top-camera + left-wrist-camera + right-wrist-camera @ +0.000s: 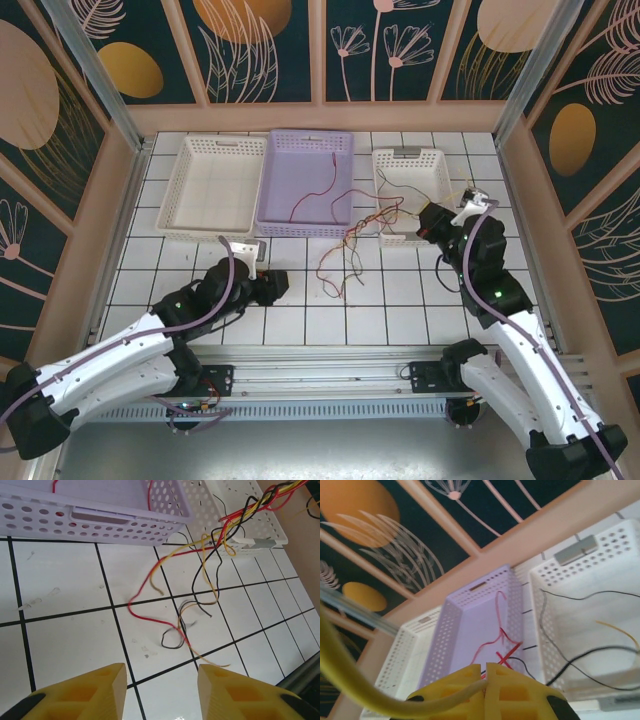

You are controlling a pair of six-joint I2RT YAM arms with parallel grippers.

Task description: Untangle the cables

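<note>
Apparently right claw [486, 672] pinches one yellow cable [451, 694], left claw [159, 672] spread empty, near three baskets [262, 185].

Left pincer [162, 675] raised, jaws apart; right pincer [486, 675] nearly level, seemingly clamped.

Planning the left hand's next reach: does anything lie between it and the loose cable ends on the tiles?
Nothing visible: bare tiles separate the open left hand from the cables ahead.

Lighting bright and even, from above; shadows faint. Slight glare on the white tiles [165, 697]. Right wrist picture soft; the yellow cable [342, 672] nearest the lens is badly out of focus.
</note>
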